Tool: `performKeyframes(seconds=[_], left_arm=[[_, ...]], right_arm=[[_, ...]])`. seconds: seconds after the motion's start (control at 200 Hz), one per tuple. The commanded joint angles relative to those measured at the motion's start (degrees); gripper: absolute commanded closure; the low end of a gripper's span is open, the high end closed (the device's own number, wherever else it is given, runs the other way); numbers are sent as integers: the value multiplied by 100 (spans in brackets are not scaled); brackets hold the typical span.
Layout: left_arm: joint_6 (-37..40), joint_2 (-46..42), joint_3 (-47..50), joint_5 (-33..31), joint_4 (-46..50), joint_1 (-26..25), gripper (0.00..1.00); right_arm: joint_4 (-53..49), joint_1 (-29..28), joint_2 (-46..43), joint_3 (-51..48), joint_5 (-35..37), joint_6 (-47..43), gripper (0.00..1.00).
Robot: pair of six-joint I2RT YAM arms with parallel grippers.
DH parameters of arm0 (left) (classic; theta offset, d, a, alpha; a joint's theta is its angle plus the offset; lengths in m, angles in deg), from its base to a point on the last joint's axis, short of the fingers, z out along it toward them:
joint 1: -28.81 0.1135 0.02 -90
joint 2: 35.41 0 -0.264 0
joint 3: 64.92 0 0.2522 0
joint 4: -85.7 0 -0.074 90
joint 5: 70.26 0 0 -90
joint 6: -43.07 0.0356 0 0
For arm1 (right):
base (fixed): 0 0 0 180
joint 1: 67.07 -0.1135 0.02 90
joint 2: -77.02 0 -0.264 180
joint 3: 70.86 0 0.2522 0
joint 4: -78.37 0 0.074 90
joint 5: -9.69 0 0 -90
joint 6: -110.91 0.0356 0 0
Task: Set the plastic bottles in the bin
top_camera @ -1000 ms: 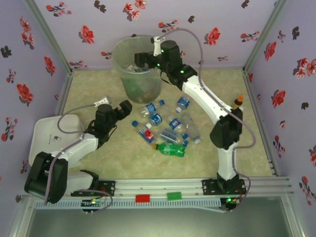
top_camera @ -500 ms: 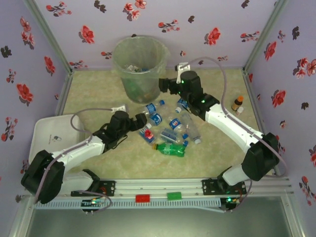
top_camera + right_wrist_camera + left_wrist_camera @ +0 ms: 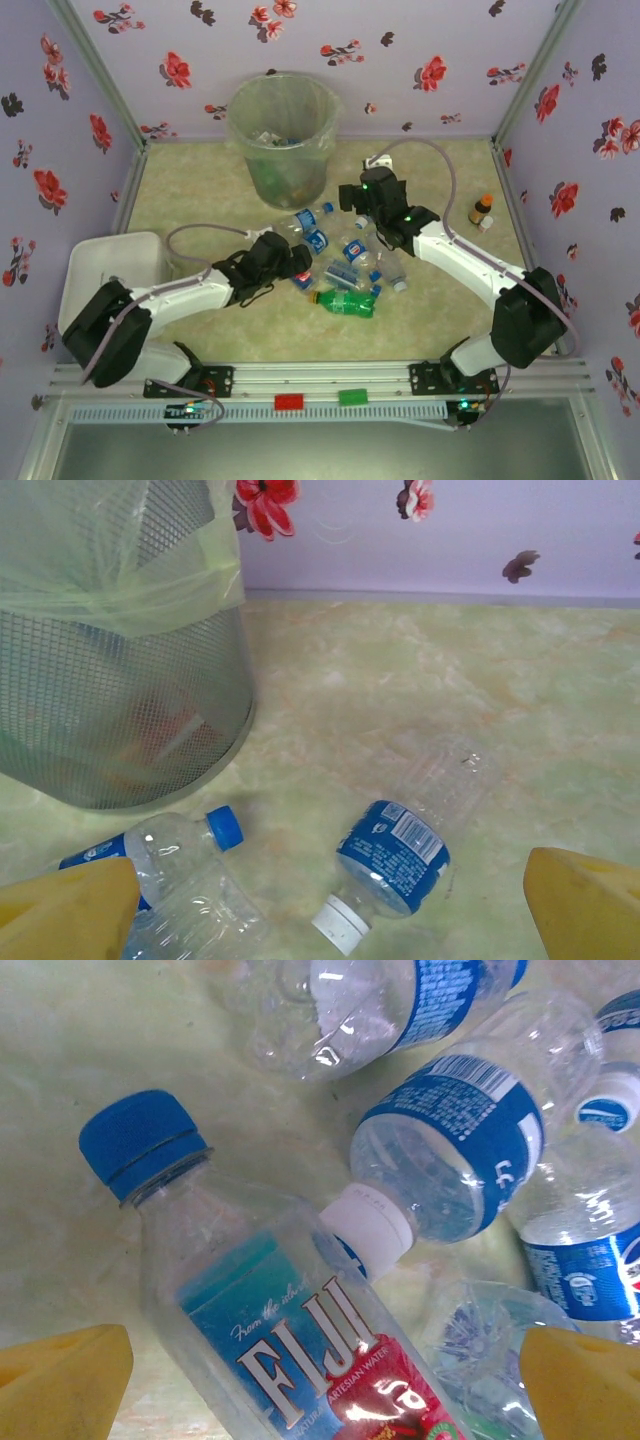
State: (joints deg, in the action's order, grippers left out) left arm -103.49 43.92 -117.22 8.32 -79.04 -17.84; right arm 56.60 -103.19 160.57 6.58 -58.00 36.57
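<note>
Dropped lower and further right since half a second ago, left end effector (image 3: 322,1380) spread wide astride a clear, blue-capped Fiji bottle (image 3: 250,1290), gripping nothing. Behind, round mesh bin (image 3: 290,175) with filmy liner (image 3: 325,110), a few bottles inside; on the marbled worktop (image 3: 200,190), about eight plastic bottles (image 3: 345,272) lying loose, one green bottle (image 3: 347,301), rest clear and crinkled. Right end effector (image 3: 327,910) likewise splayed, empty.

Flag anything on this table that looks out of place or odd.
One thing stands out: a small brown bottle with an orange cap stands upright, alone, at the right side of the table. It is apart from the plastic bottles, which lie on their sides in a heap mid-table, and unlike them in colour and shape. I see no spilled liquid.
</note>
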Motion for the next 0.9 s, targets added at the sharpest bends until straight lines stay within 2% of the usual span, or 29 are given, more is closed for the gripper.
performKeyframes(seconds=[0.0, 0.275, 0.44, 0.71, 0.895], left_arm=[[-192, 239, -296, -156, 436, -59, 0], [-268, 664, -547, -231, 1102, -46, 0], [-233, 601, -537, -323, 1440, 47, 0], [-189, 287, -299, -486, 1623, 253, 1], [-48, 369, -303, -452, 1409, 271, 4]], right_arm=[[87, 8, -93, -41, 302, 85, 0], [89, 8, -58, -136, 388, 69, 0], [89, 17, -54, -157, 437, 51, 0], [88, 25, 113, -101, 433, 42, 0], [63, 22, 156, -57, 438, 38, 0]])
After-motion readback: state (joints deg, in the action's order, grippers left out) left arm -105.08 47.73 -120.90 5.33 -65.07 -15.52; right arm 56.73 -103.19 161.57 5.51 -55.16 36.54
